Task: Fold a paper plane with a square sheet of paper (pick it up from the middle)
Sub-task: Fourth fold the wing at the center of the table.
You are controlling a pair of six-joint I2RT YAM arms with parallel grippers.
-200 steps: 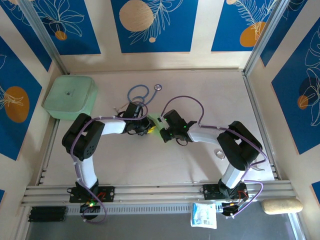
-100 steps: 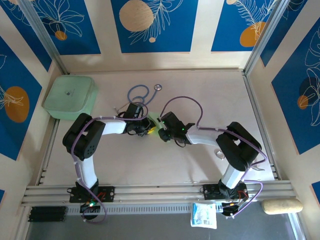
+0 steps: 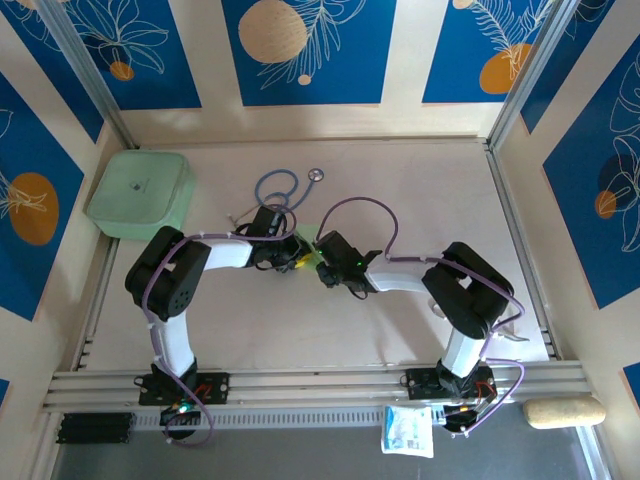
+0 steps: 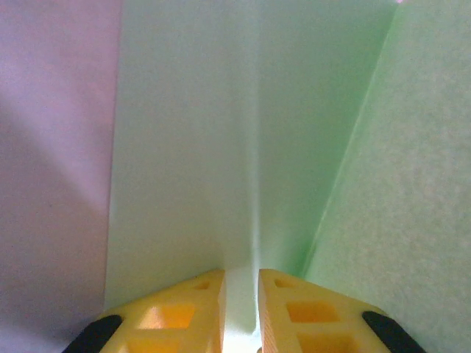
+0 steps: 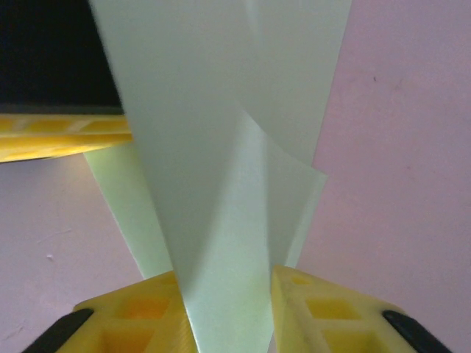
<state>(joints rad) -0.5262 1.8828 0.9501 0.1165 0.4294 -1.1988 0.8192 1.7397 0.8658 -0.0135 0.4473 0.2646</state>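
Pale green paper is what your left gripper is clamped on: the sheet point(image 3: 309, 252) sits just below the blue stethoscope point(image 3: 278, 186), towards the arm bases, between the two wrists.

Over the last second your right gripper point(image 3: 323, 263) has slid in towards the left gripper point(image 3: 294, 260), which has barely moved. The strip of green between them has shrunk to a sliver. The right arm's elbow has swung the same way, closer to the stethoscope's side of the table.

In the left wrist view the yellow fingers point(image 4: 193, 309) of that gripper point(image 4: 241, 278) are nearly together, with the sheet point(image 4: 221, 147) nipped in the slit and a soft crease running away from them. In the right wrist view the other gripper point(image 5: 227, 279) is part open around a folded, overlapping flap point(image 5: 221, 147) that rises steeply from its jaws.

I read this as you closing a fold by bringing the two halves together. The plane is well short of done. From above the wrists cover most of the paper, so how cleanly the edges line up is hard to say.

The table point(image 3: 420, 190) is pale, plain board. A mint-green box point(image 3: 140, 192) lies well to the left of the stethoscope. Walls of light wood with blue leaf-pattern panels point(image 3: 308, 50) close in the space behind it and on both sides.
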